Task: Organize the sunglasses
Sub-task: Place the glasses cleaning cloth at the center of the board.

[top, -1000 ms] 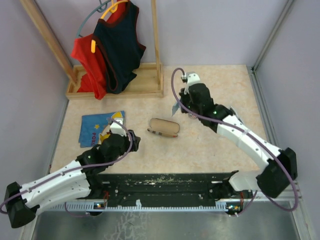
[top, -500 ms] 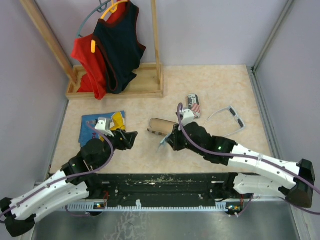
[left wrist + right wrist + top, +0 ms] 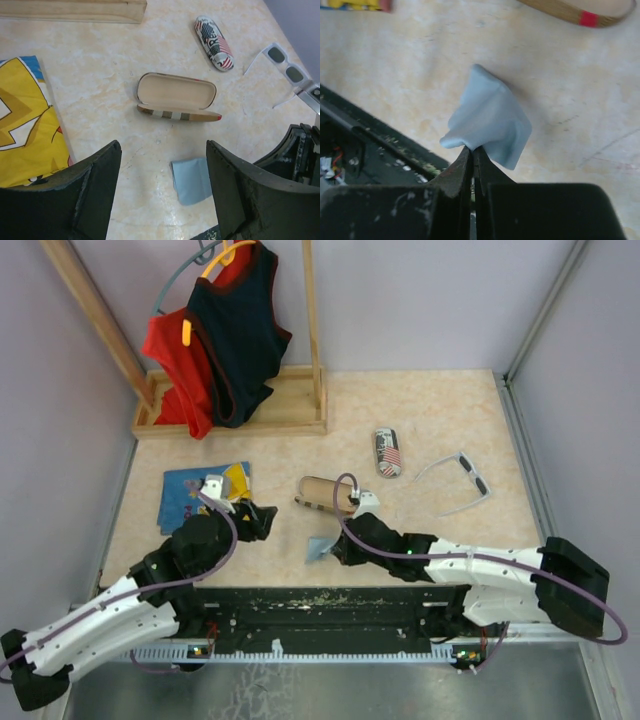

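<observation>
The white-grey sunglasses (image 3: 462,483) lie open on the table at the right, also in the left wrist view (image 3: 285,67). The dark brown pair is out of view. My right gripper (image 3: 330,548) is shut on a light-blue cloth (image 3: 490,117), low over the table near the front edge; the cloth also shows in the left wrist view (image 3: 192,180). My left gripper (image 3: 262,515) is open and empty, left of the cloth, with its fingers (image 3: 90,185) spread wide.
An open plaid case (image 3: 328,495) lies mid-table, empty inside (image 3: 176,95). A closed flag-print case (image 3: 387,451) lies behind it. A blue and yellow folded cloth lies at the left. A wooden rack with red and dark tops (image 3: 225,330) stands at the back left.
My right arm has swung from the back right down to the front middle, carrying the cloth. The white-grey sunglasses and flag case came into view. My left gripper has shifted slightly.
</observation>
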Motion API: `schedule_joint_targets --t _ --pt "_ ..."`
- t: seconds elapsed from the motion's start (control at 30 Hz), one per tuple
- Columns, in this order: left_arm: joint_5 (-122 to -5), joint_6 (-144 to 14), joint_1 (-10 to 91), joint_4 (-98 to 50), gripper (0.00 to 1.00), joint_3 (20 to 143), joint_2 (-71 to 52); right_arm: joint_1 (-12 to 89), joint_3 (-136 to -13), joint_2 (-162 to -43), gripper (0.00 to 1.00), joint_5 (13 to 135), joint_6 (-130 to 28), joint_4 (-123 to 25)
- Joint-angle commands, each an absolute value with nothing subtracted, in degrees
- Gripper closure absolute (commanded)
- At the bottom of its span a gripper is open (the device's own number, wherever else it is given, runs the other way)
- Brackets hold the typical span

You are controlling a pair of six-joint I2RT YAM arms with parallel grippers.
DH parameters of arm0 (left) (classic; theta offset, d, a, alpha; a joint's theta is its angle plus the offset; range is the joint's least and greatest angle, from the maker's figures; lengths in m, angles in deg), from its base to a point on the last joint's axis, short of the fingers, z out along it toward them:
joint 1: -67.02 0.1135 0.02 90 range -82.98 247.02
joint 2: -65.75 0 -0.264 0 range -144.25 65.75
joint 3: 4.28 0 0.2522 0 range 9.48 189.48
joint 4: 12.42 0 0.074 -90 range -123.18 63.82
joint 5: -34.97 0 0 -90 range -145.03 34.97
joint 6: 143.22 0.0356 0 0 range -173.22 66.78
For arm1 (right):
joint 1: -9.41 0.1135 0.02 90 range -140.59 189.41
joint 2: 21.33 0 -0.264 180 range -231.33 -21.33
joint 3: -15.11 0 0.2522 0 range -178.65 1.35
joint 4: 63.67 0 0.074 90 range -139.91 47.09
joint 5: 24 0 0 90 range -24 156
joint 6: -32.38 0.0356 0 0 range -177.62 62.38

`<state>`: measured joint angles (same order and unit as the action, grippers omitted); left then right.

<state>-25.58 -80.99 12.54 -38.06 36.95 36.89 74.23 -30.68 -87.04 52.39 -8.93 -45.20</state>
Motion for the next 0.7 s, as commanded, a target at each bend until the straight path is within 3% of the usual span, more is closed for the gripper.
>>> schedule_joint_targets --t 0.0,0.33,0.6,0.67 --pt "-30.65 -78.07 12.85 -36.94 0.25 38.40 32.73 71.24 -27.08 -87.32 1.00 51.76 -5.18 -50.15" --pt "-48.54 -71.89 12.70 -31.24 0.14 39.36 17.43 63.59 -22.81 -87.48 1.00 57.69 -6.37 -51.45" --pt "-49.74 -70.17 12.26 -28.10 0.10 38.42 13.30 58.50 -22.57 -88.76 0.99 62.92 -10.36 -52.01" --pt "-49.01 -71.01 12.26 -29.09 0.10 39.01 12.64 58.50 -22.57 -88.19 0.91 62.44 -11.61 -50.54"
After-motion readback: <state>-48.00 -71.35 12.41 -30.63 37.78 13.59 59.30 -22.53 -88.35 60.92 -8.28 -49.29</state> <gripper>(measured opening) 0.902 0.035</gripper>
